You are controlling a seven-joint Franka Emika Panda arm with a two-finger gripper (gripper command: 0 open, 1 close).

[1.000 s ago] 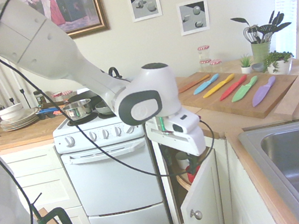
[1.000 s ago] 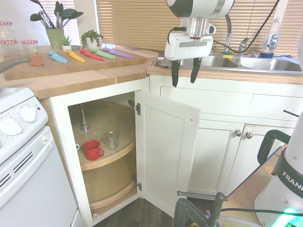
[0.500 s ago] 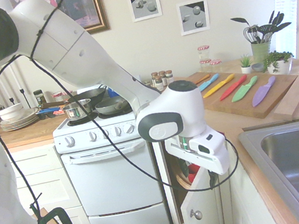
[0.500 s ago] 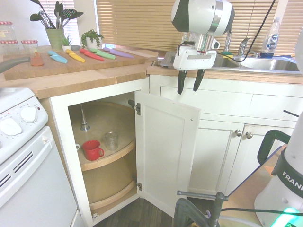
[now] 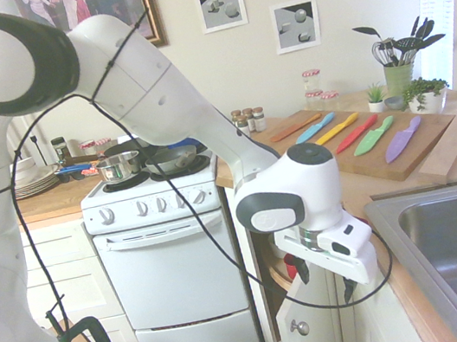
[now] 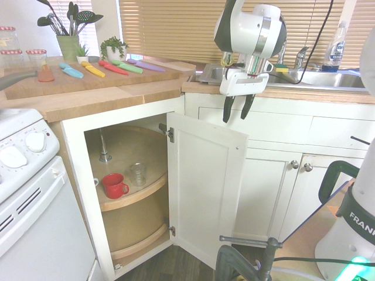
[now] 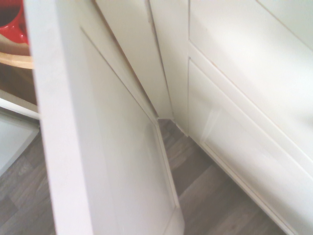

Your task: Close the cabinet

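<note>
Since the earlier frame, the gripper point(image 6: 238, 117) has been moving lower and further toward the sink side point(image 6: 319, 78), and the white arm point(image 5: 140, 89) is bending differently now. Its two dark fingers are pointing downward and standing spread, and they are holding nothing between them. The cabinet point(image 6: 85, 170) is standing in the corner, between the oven point(image 5: 172, 277) and the sink's base. Its door point(image 6: 205, 187) is hanging open, as it was hanging before, and its round silver knob point(image 5: 299, 328) is showing on the front face. The gripper is hanging near the upper part of the door, on the side toward the sink; whether it is touching, I cannot tell. Inside the cabinet, a red mug point(image 6: 115, 185) is sitting beside a clear glass point(image 6: 137, 174) on the upper wooden shelf point(image 6: 135, 196). On the bench point(image 6: 117, 96), colourful knives point(image 5: 356, 134) are lying in a row on a wooden board point(image 5: 417, 144). In the wrist view, the door is passing close by the camera, with the floor point(image 7: 210, 196) appearing below.
</note>
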